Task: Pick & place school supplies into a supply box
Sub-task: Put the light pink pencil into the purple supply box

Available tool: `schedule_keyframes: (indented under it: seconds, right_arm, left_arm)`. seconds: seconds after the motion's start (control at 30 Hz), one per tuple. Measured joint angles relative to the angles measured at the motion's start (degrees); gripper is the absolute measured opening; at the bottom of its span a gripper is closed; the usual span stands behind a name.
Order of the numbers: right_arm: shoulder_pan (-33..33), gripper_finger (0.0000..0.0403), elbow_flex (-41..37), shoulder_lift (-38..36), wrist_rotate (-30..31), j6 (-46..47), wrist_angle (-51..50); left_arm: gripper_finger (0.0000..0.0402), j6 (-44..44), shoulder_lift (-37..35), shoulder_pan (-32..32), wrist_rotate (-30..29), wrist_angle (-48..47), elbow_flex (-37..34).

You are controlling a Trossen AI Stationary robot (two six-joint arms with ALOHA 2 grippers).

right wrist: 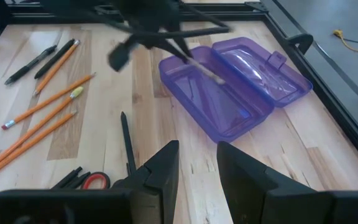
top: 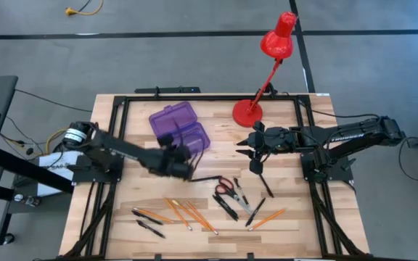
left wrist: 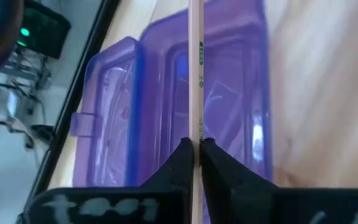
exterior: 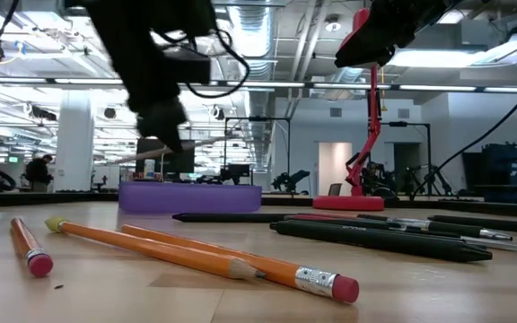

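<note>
Red desk lamp [top: 267, 61] stands at the far edge of the wooden table [top: 296, 225], round base on the tabletop, head leaning out past the edge. Black frame rails [top: 194, 97] run around the table. Yellow cable [top: 82, 9] lies on the grey floor beyond; a person [exterior: 37, 170] is far back in the room.

The purple supply box [top: 181, 127] is laid open, a pale pencil [left wrist: 196, 74] held above it; orange pencils [top: 187, 214], black pens [top: 227, 206] and red-handled scissors [top: 224, 186] are scattered nearby.
</note>
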Motion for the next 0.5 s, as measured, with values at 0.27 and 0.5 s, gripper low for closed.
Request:
schedule_keyframes:
  seconds: [0.27,0.5]
  right_arm:
    - [-0.02,0.0106,0.00,0.01,0.00,0.01,0.00]
    - [-0.02,0.0106,0.00,0.01,0.00,-0.12,-0.02]
  left_arm:
    - [0.0000,8.59,-0.02,9.20,6.99,10.68,0.00]
    - [0.0000,9.41,-0.02,10.66,8.69,8.60,0.00]
